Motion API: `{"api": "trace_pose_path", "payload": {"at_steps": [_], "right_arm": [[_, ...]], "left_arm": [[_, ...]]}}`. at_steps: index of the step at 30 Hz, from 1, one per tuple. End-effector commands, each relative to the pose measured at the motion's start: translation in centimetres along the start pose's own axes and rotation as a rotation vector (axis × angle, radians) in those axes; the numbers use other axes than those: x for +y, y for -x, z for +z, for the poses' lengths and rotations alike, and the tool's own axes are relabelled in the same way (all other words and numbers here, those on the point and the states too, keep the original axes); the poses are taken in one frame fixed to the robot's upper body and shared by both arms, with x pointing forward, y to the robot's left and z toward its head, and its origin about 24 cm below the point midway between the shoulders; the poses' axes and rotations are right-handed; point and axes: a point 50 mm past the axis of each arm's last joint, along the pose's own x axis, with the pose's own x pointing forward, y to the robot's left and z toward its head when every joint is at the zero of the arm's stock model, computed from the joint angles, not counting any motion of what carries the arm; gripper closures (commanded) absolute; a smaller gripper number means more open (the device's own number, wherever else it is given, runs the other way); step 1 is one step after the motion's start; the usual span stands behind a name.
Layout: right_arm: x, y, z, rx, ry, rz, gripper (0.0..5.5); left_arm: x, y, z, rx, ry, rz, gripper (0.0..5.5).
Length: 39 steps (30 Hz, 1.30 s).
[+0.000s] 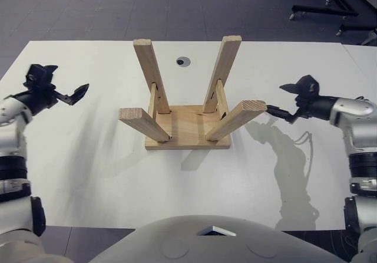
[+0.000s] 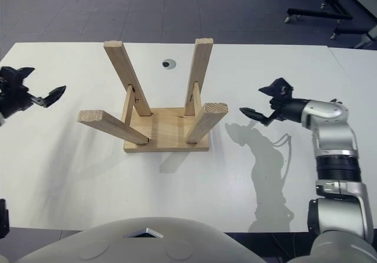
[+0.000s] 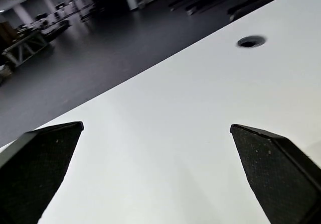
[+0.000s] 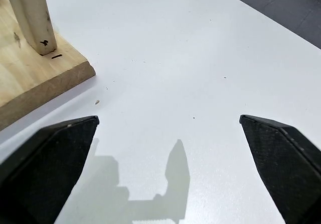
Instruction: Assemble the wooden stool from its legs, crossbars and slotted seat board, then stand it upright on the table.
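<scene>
Nearest to us is a bare stretch of white worktop (image 1: 88,186). Beyond it the stool (image 1: 188,127) rests upside down, roughly midway between our arms. Its seat board (image 1: 188,138) lies flat on the surface. The two near legs (image 1: 144,124) slope up and outward toward us.

Level with the seat, our left tool (image 1: 68,80) hangs over the worktop well apart from the wood, its fingers spread wide and holding nothing. Our right tool (image 1: 277,98) is likewise agape and empty. It sits just beside the upper end of the near right leg (image 1: 235,120), not touching it as far as we can tell.

Behind the near pair, short crossbars (image 1: 154,99) tie each side's legs together low down, and the two far legs (image 1: 222,71) lean away. Farther back a round cable hole (image 1: 184,61) sits in the worktop.

We judge assembly finished, with only the turning-over left. The stool looks stiff and fairly light. Its joints may be only pressed in, so pulling on a leg tip could work it loose. We would grip two opposite legs low, close to the board, one tool on each side. The turn should be slow, since smooth wood may slip between narrow fingers.
</scene>
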Motion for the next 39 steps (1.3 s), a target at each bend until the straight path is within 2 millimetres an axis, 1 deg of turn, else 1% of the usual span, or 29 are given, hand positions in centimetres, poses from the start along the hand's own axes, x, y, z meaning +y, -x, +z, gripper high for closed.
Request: {"api": "trace_pose_path", "payload": {"at_steps": [1,4,6,9,12,14,16,20,28,32,39], "right_arm": [[-0.8,3.8,2.0,-0.176,-0.029,0.159,0.32],[0.2,5.2,3.1,-0.296,-0.058,0.335,0.32],[1.1,5.3,3.6,-0.363,-0.065,0.417,0.32],[3.4,4.0,4.2,-0.429,-0.064,0.528,0.32],[5.4,2.4,3.9,-0.422,-0.075,0.615,0.32],[6.4,1.8,3.7,-0.416,-0.082,0.653,0.32],[6.9,1.1,3.6,-0.407,-0.082,0.685,0.32],[7.7,0.3,4.1,-0.425,-0.078,0.726,0.32],[9.8,-0.8,5.5,-0.486,-0.046,0.761,0.32],[10.3,-1.3,5.8,-0.504,-0.036,0.748,0.32],[10.6,-1.6,6.1,-0.514,-0.027,0.743,0.29]], "left_arm": [[-1.9,3.2,2.3,-0.099,0.088,-0.357,0.1],[-4.9,4.1,2.4,-0.087,0.139,-0.573,0.1],[-6.5,4.1,3.5,-0.142,0.178,-0.658,0.1],[-8.7,3.0,4.9,-0.203,0.189,-0.749,0.1],[-10.1,1.8,6.2,-0.26,0.162,-0.804,0.1],[-10.8,1.1,6.7,-0.281,0.141,-0.834,0.1],[-11.5,0.4,7.0,-0.294,0.126,-0.862,0.1],[-12.0,-0.8,7.1,-0.295,0.117,-0.892,0.1],[-12.4,-1.0,7.0,-0.298,0.141,-0.907,0.1],[-12.1,-1.0,7.3,-0.318,0.152,-0.89,0.1],[-12.4,-1.0,7.1,-0.31,0.15,-0.907,1.07]]}}
